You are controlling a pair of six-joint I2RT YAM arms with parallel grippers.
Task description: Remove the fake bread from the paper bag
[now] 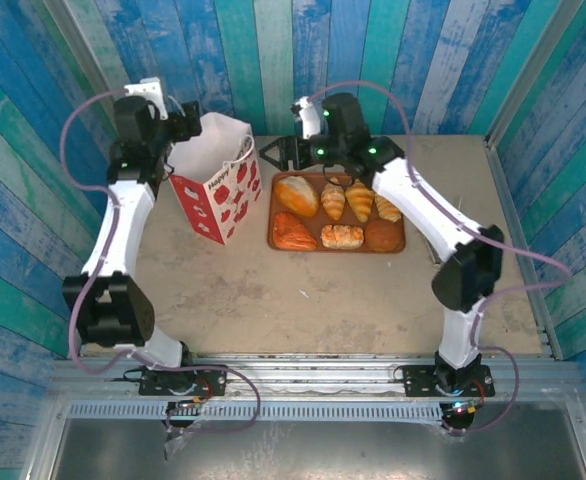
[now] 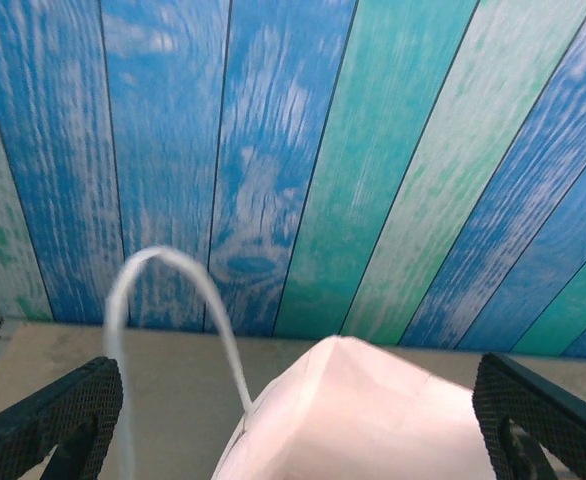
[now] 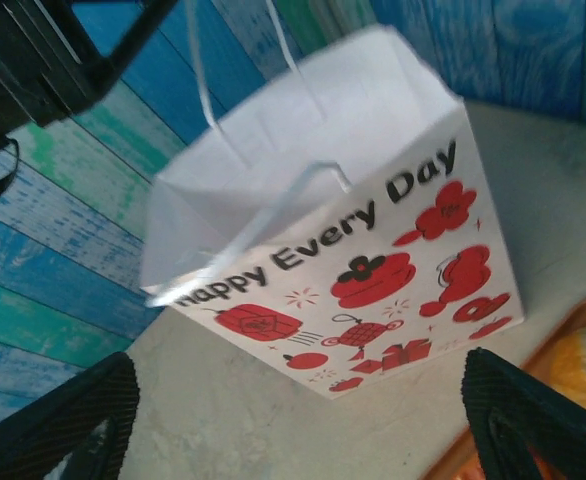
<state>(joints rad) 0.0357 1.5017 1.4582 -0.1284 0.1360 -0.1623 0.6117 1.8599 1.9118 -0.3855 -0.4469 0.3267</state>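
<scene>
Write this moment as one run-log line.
left gripper: open, at paper bag top | right gripper: open | fake bread: seven pieces on tray | paper bag: upright, beside tray

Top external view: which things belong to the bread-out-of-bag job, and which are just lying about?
Job: paper bag, standing upright; fake bread, out of the bag; brown tray under the bread.
Lying about: plank walls.
</scene>
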